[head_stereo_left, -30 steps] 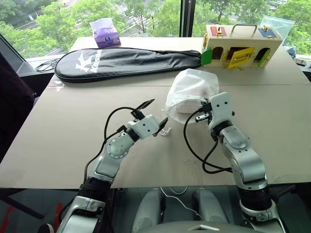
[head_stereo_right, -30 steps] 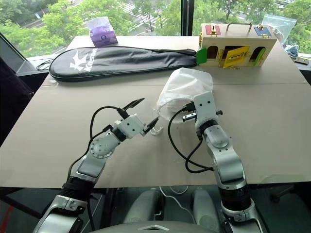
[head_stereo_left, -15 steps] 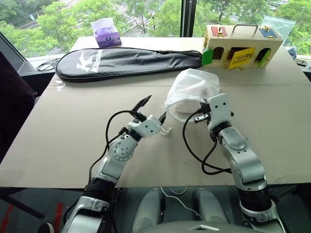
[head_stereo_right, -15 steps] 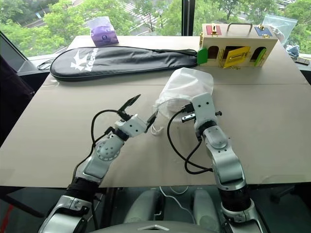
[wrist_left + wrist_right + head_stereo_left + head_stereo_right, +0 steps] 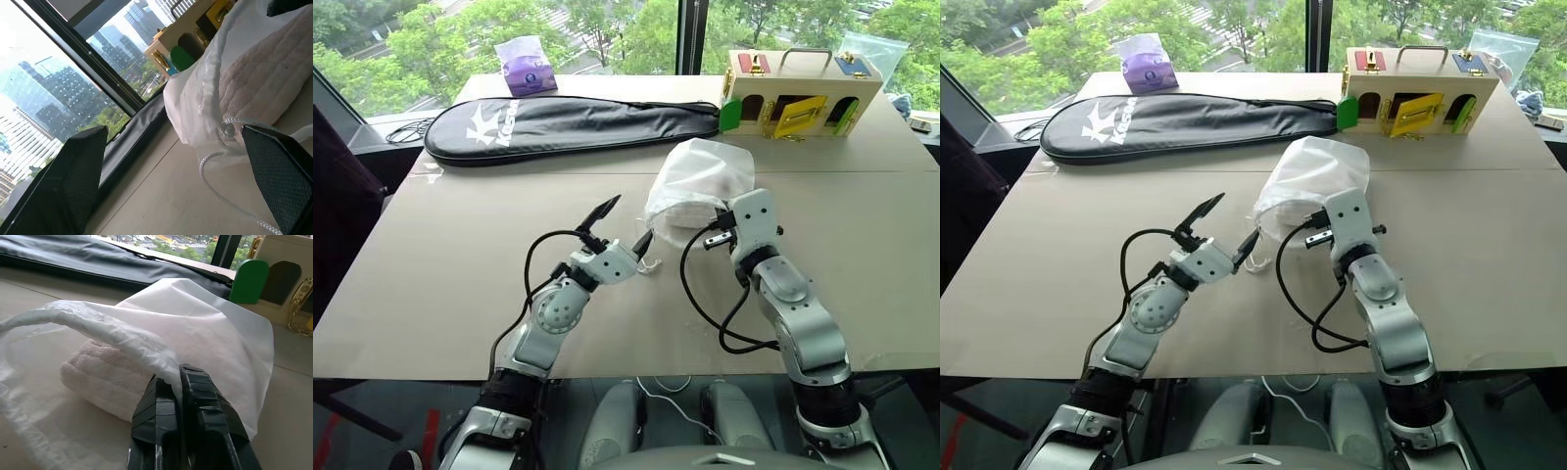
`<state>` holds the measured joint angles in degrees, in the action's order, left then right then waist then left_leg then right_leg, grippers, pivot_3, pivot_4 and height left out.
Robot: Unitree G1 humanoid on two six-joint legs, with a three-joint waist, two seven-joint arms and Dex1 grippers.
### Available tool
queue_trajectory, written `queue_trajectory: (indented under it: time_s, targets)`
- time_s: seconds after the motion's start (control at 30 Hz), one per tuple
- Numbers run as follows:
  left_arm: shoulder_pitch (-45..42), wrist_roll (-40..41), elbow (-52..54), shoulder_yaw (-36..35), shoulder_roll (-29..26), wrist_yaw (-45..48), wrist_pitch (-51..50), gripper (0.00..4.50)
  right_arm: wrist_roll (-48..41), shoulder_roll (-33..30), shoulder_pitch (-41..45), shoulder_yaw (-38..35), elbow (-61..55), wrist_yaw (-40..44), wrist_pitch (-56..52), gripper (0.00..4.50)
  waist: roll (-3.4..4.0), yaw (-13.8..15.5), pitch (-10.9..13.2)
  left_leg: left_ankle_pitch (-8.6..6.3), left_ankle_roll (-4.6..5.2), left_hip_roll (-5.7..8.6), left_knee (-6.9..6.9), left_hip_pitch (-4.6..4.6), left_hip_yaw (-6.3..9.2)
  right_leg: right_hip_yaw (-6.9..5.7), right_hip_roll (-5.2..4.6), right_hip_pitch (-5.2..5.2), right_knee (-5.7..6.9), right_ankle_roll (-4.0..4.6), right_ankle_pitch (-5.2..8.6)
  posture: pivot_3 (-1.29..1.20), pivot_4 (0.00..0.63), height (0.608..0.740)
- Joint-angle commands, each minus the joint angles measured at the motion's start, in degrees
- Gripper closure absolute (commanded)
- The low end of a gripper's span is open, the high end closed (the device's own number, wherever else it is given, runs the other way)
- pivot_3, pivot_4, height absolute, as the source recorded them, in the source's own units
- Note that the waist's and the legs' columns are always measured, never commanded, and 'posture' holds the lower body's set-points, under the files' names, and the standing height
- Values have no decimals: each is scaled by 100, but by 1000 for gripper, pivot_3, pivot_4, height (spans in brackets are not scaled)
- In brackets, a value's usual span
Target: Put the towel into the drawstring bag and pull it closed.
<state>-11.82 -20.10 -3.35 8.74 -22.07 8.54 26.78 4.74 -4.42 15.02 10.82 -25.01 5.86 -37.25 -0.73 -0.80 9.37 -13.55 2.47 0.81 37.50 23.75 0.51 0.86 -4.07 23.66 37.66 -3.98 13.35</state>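
From the left eye view, you have the drawstring bag [image 5: 697, 181] lying on the table [image 5: 440, 255], just in front of the black racket case [image 5: 563, 124] and the wooden latch box [image 5: 800, 90]. Your right gripper [image 5: 722, 227] is at the bag's near rim, fingers pressed together on the thin fabric. Your left gripper [image 5: 625, 223] sits just beside the bag's mouth, fingers spread wide and holding nothing. A purple tissue pack [image 5: 528, 67] stands behind the racket case.

In the left wrist view, you see the towel [image 5: 266, 81] inside the bag, lying on the table under the translucent fabric. A white cord [image 5: 220, 181] trails from the bag's mouth onto the table between your wide-set fingers [image 5: 78, 176].

In the right wrist view, your two black fingers [image 5: 166, 426] are clamped shut on the bag's raised rim, with the folded towel just behind it inside the bag.
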Motion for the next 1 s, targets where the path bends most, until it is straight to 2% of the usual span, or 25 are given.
queue_trajectory:
  time_s: [0.03, 0.53, 1.0]
  targets:
    - [-73, -43, 239, -148, 33, -140, -66, 0, 16, 14, 6, 31, -324, 0, 94, 4468, 0, 0, 0, 0, 0, 0, 0, 0, 0, 0, 0, 0, 0, 0, 0, 0, 150, 740]
    - [-226, -106, -106, 59, 106, 37, -301, 0, 38, 39, 3, 28, -344, -41, 88, 4468, 0, -2, 0, 0, -1, 1, 1, 0, 0, -1, 1, 0, 1, 0, 0, 0, 150, 740]
    - [-169, -209, -164, -123, 90, -155, -484, 0, 27, 26, -7, 22, -344, -23, 89, 4468, 0, 0, 0, 0, -1, 2, 2, 0, 1, 0, 1, 0, 1, 0, 0, 0, 150, 740]
